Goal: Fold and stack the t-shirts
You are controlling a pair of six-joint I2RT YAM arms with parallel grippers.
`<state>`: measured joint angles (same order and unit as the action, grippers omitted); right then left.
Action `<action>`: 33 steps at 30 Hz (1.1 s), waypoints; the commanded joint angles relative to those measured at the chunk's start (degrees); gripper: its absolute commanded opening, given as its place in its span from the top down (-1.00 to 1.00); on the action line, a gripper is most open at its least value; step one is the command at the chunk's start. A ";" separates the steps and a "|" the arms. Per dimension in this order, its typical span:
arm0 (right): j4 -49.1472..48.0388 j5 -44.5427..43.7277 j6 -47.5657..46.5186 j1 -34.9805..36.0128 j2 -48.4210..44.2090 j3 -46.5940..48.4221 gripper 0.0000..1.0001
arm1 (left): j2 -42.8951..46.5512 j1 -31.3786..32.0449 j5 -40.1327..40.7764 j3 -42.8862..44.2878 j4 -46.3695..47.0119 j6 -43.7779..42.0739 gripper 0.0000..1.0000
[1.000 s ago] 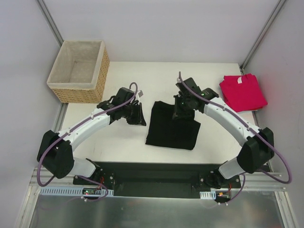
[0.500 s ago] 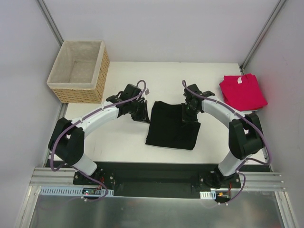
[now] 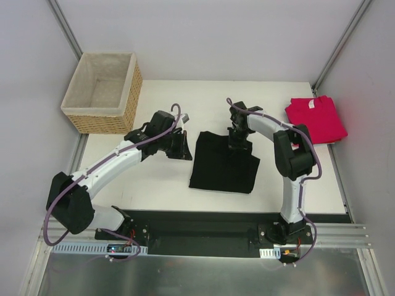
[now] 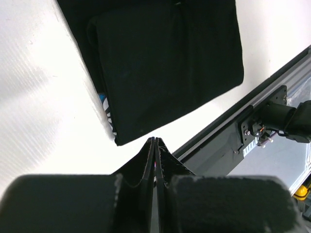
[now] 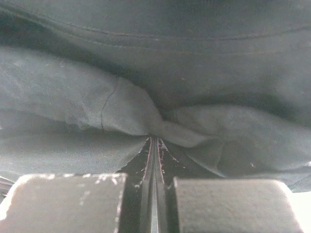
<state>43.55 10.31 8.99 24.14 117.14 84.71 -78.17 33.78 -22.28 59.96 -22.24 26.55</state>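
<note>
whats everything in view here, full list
black t-shirt: one, black with a bit of blue and white print showing at an edge, folded, middle of the table
red t-shirt: one, pinkish red, folded, far right corner of the table
basket: one, tan wicker with pale lining, nothing visible inside, far left corner
table: one, white
rail: one, metal, along the near edge under the arm bases
left gripper: one, black, shut and holding nothing, just left of the black t-shirt
right gripper: one, black, shut at the far edge of the black t-shirt, pressing on the cloth and holding nothing
</note>
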 commanded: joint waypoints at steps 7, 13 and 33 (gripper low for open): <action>1.18 -1.43 -0.12 -0.15 -3.66 5.47 0.98 | 3.56 0.32 1.89 -3.80 -2.28 0.96 0.32; 2.50 0.77 2.25 0.64 -20.35 2.41 0.91 | -3.03 0.58 1.28 -2.75 -0.44 -0.09 0.13; 7.15 -7.75 11.13 11.10 -33.83 -23.63 0.99 | -16.83 6.03 1.89 8.24 2.90 -3.69 1.00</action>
<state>46.11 7.60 19.20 31.97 80.27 58.17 -90.87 38.33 -20.93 66.00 -20.21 25.82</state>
